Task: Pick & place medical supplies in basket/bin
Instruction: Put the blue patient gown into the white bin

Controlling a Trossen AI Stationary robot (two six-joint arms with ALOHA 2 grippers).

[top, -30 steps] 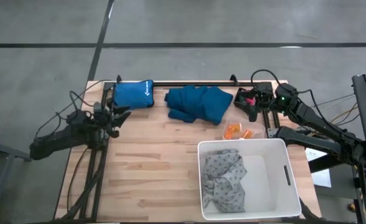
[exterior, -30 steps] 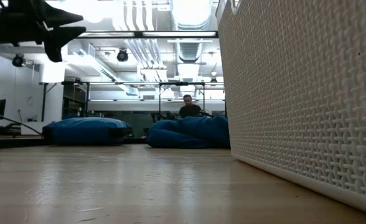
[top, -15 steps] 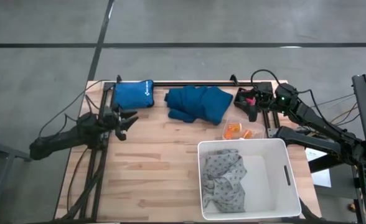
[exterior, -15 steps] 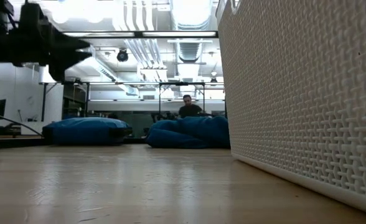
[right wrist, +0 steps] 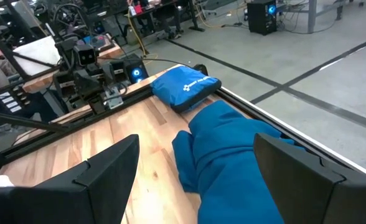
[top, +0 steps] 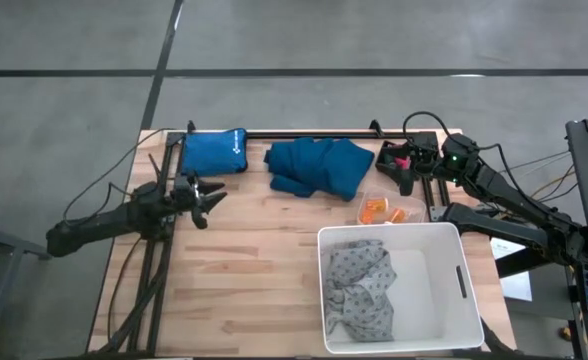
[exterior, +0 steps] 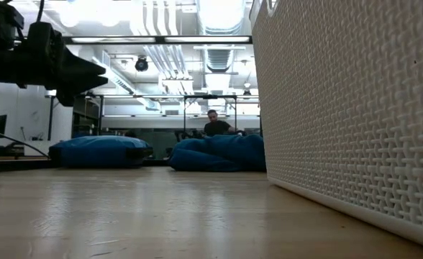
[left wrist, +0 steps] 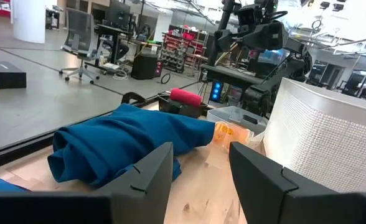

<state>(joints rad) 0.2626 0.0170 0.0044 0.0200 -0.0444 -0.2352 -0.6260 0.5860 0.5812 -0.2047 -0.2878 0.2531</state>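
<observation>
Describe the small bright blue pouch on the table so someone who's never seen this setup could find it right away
Start at the wooden table and go to its far edge, opposite the big white tub. The bright blue pouch lies at the far left corner, just left of the crumpled dark teal garment. Unlike that loose cloth, it is a neat, flat rectangle in a lighter blue with a small white logo.

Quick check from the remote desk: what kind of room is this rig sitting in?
Most likely a large robotics lab or workshop: bare grey concrete floor, exposed white ceiling ducts, and wheeled office chairs by equipment racks beyond the wooden plank table.
</observation>
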